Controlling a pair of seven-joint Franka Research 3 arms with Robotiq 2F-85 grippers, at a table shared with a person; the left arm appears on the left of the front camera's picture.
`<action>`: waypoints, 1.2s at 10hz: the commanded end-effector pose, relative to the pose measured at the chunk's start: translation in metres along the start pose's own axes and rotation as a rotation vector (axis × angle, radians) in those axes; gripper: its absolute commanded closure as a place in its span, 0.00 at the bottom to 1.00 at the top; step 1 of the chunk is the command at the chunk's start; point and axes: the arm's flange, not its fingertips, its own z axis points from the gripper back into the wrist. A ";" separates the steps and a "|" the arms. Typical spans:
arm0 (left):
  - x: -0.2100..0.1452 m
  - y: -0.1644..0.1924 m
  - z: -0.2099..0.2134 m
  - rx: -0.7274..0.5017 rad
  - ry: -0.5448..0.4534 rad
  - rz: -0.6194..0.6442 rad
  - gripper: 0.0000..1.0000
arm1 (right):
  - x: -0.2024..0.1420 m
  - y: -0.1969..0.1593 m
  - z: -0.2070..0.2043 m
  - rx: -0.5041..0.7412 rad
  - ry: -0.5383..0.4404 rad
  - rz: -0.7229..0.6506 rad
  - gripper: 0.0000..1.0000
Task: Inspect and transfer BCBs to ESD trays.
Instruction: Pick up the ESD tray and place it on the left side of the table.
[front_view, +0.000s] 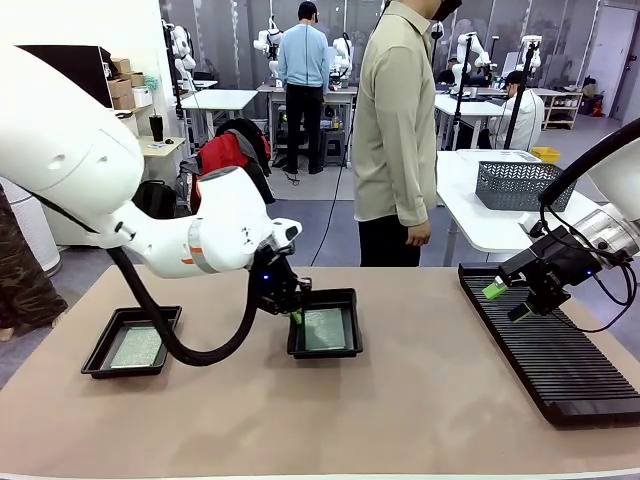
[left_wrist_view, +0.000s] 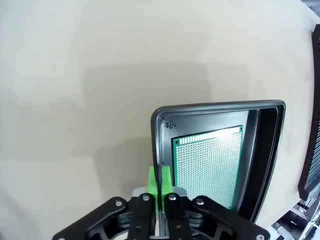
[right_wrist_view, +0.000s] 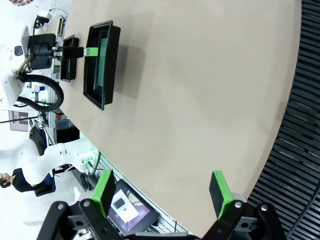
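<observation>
One black ESD tray lies on the table; my left gripper holds another just above it. The middle tray (front_view: 349, 322) holds a green BCB (front_view: 324, 329), and the left tray (front_view: 105, 350) holds another BCB (front_view: 137, 347). My left gripper (front_view: 295, 316) is shut, its green fingertips (left_wrist_view: 154, 180) right at the left rim of the middle tray (left_wrist_view: 220, 105), beside the BCB (left_wrist_view: 207, 165). The tips pinch the rim. My right gripper (front_view: 508, 300) hangs open and empty over the left edge of the slotted rack; its green pads (right_wrist_view: 106, 185) stand wide apart.
A long black slotted rack (front_view: 560, 350) lies along the table's right side. A person (front_view: 395, 130) stands at the far edge, hands down. Bare tabletop (front_view: 420, 400) stretches between the middle tray and the rack.
</observation>
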 end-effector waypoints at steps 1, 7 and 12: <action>-0.014 0.036 0.015 -0.011 -0.002 0.006 1.00 | -0.001 0.001 0.001 0.002 -0.002 -0.001 0.00; -0.025 0.122 0.054 0.019 0.012 0.010 1.00 | -0.001 0.001 0.001 0.002 -0.002 -0.001 0.00; -0.020 0.162 0.059 0.045 0.026 0.020 1.00 | -0.001 0.001 0.001 0.002 -0.002 -0.001 0.00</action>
